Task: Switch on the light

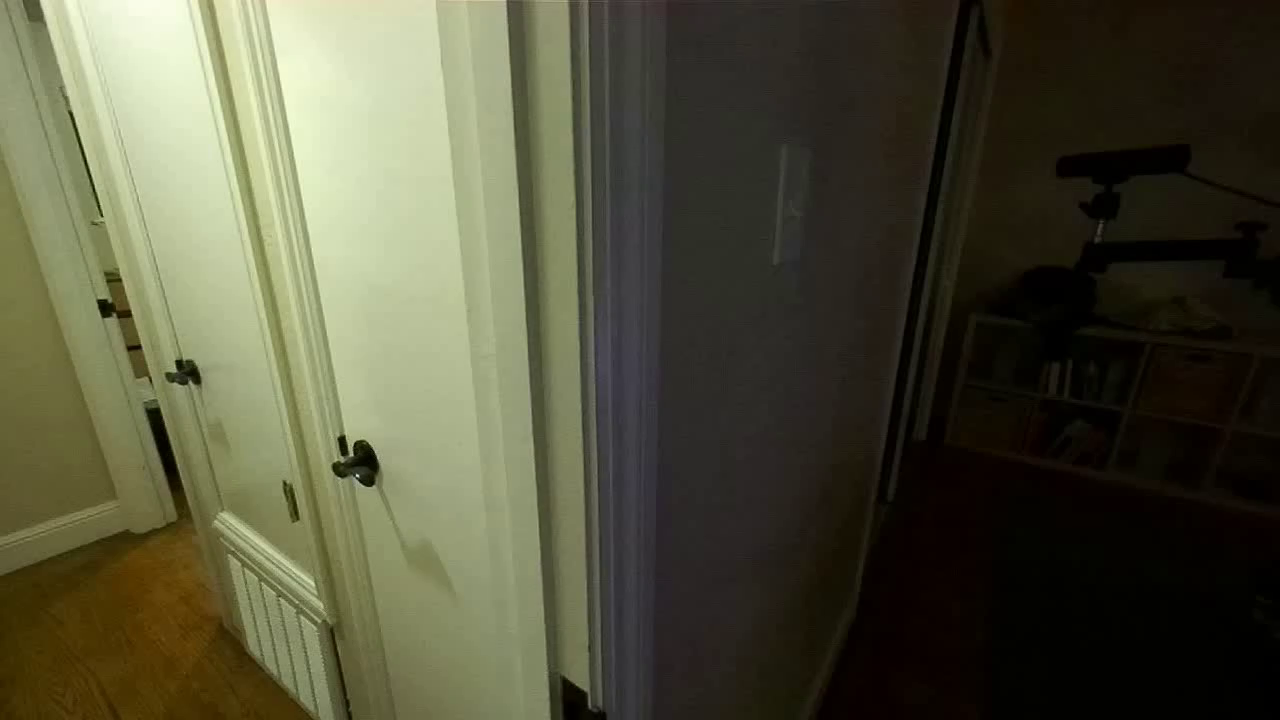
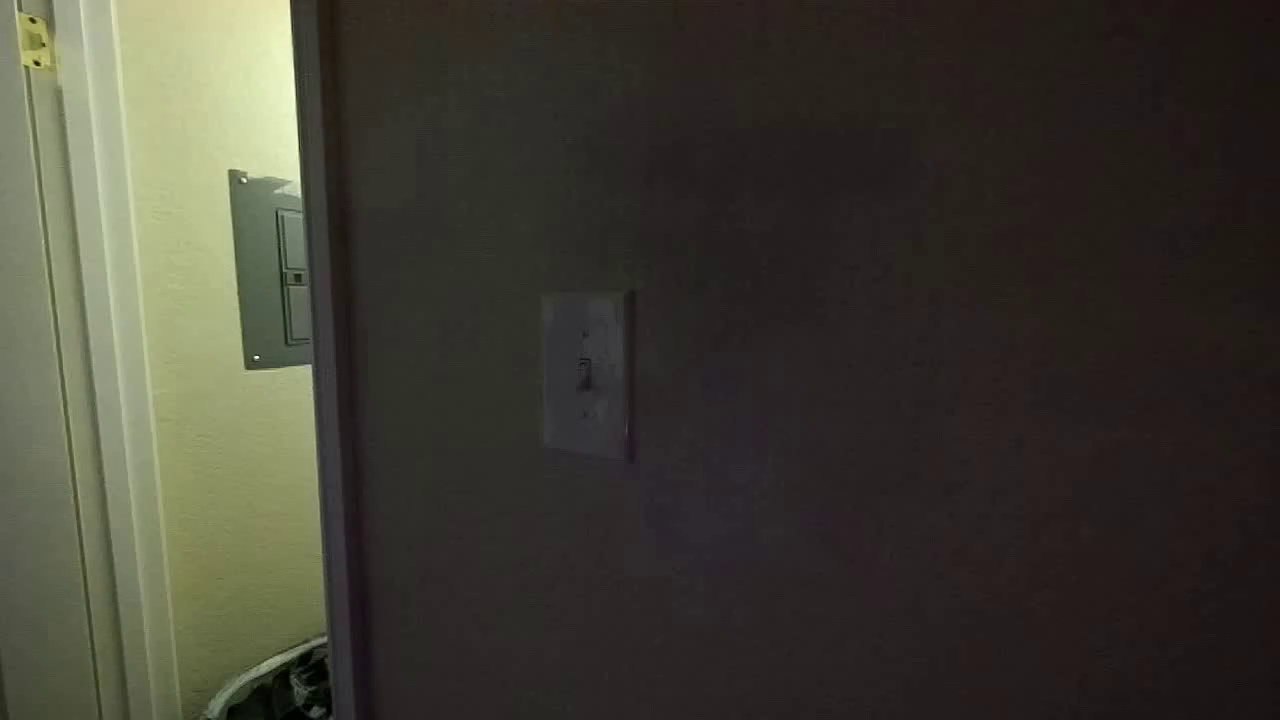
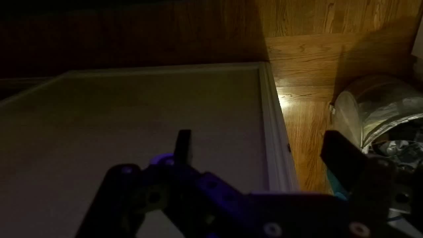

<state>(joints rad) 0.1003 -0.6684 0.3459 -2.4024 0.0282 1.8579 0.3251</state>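
Note:
The light switch is a pale upright rectangular plate on the dark wall. It shows in both exterior views (image 1: 792, 205) (image 2: 565, 420). Its small toggle (image 2: 584, 374) is near the plate's middle; I cannot tell whether it is up or down. The lamp itself is not in view. My gripper (image 3: 257, 138) shows only in the wrist view. Its two dark fingers are wide apart with nothing between them. Behind them are the dim wall and the door trim. The switch plate does not show in the wrist view, so the gripper's distance from it cannot be told.
Door trim (image 3: 279, 142) edges the wall (image 3: 165, 109). A mesh basket (image 3: 350, 115) stands on the wood floor (image 3: 304, 112). White doors with dark knobs (image 1: 357, 463) stand beside the wall. A grey panel (image 2: 268, 270) is beyond the doorway. A shelf (image 1: 1140, 340) stands in the dark room.

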